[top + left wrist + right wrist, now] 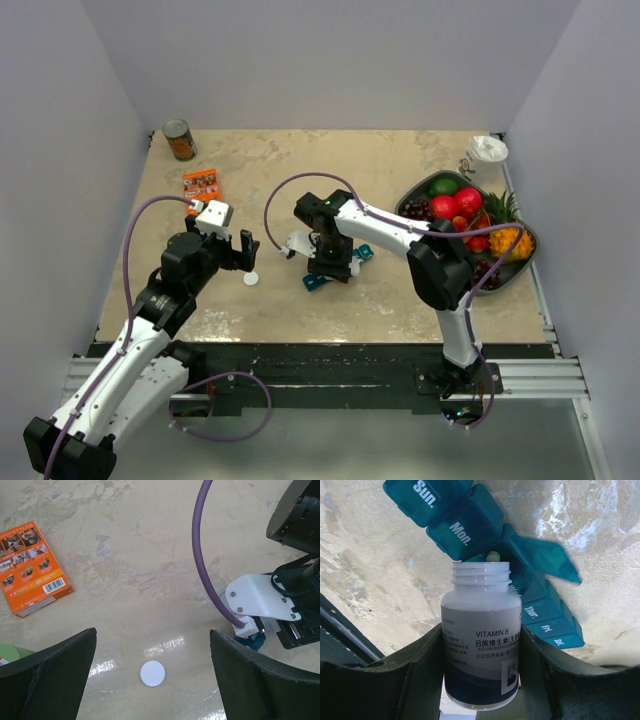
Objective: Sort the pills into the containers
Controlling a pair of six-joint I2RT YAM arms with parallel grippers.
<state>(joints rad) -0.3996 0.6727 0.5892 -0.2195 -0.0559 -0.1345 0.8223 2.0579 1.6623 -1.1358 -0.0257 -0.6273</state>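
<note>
My right gripper (481, 645) is shut on a white vitamin bottle (480, 645) with its cap off. The bottle's mouth tilts toward the containers (470, 520), a teal strip with day labels. One lid (540, 555) stands open, and a pale pill (493, 556) shows just past the bottle's mouth, over that compartment. From above, the right gripper (330, 262) covers most of the teal containers (318, 282). My left gripper (152, 640) is open, hovering over a flat white round cap (152, 673) on the table. In the overhead view the cap (251, 279) lies just right of the left gripper (243, 248).
An orange box (202, 184) lies back left, with a tin can (180, 140) in the far left corner. A grey fruit tray (528, 250) sits at the right edge, with a white cup-like object (487, 152) behind it. Purple cables loop over both arms.
</note>
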